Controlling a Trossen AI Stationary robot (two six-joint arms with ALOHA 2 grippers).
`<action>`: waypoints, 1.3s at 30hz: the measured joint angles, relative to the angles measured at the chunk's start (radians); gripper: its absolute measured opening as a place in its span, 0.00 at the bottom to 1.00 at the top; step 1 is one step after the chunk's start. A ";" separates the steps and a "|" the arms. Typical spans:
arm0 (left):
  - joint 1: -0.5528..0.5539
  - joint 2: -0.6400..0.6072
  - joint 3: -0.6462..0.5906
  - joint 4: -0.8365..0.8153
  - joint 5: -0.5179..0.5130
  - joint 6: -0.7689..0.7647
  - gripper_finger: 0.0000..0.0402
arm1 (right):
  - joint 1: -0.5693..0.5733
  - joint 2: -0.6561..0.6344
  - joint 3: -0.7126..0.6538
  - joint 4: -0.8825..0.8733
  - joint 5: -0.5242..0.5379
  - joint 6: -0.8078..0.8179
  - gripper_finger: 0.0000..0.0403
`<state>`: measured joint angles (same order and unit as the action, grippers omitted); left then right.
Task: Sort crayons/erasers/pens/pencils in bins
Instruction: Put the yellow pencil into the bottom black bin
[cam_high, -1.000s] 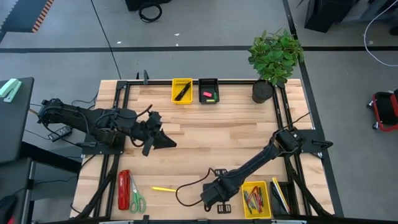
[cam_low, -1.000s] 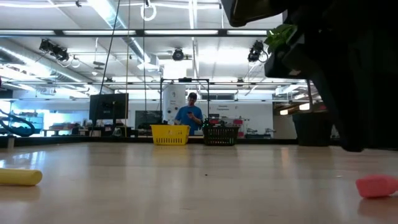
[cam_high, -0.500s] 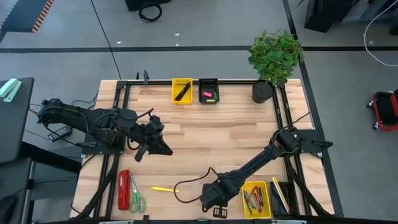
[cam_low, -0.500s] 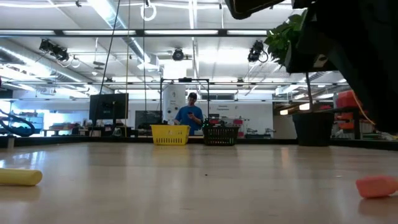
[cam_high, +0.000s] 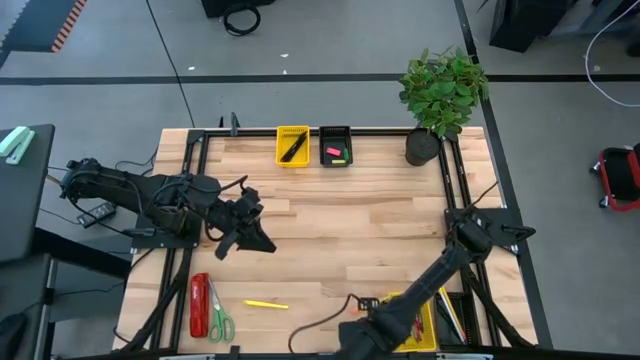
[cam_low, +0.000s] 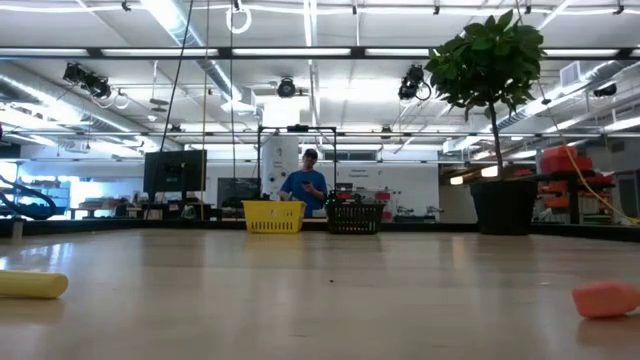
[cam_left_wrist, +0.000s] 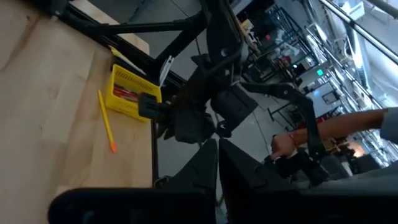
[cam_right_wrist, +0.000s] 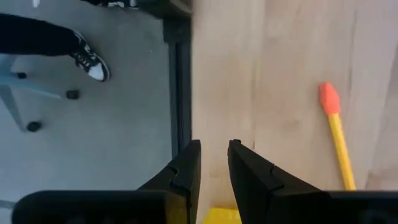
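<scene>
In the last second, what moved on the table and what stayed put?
The right gripper swung back toward the table's near edge, beside the near yellow bin, and left the low view. Nothing was picked up or released. The left gripper barely shifted. The yellow pencil, stapler and scissors stayed put.

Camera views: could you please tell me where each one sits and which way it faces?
High view: overhead, straight down on the table; both arms show.
Low view: table-top height, level across toward the bins; no arm.
Left wrist view: on the left arm, facing across the table; shut left hand shows.
Right wrist view: faces the table edge; right hand shows.
Shared: high and wrist views show the yellow pencil.
</scene>
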<state>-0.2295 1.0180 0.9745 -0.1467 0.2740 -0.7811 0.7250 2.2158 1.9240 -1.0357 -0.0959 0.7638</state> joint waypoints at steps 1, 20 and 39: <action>0.000 0.000 0.000 0.000 -0.007 -0.004 0.05 | 0.006 0.000 -0.009 0.008 0.008 -0.004 0.22; -0.022 0.001 0.000 -0.001 -0.015 -0.077 0.06 | -0.085 0.003 -0.188 0.142 0.118 -0.250 0.22; -0.022 0.002 0.000 0.085 -0.016 -0.126 0.10 | -0.106 -0.017 -0.251 0.076 0.140 -0.346 0.22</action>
<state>-0.2512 1.0203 0.9749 -0.0620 0.2584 -0.9066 0.6186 2.1991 1.6731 -0.9593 0.0437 0.4178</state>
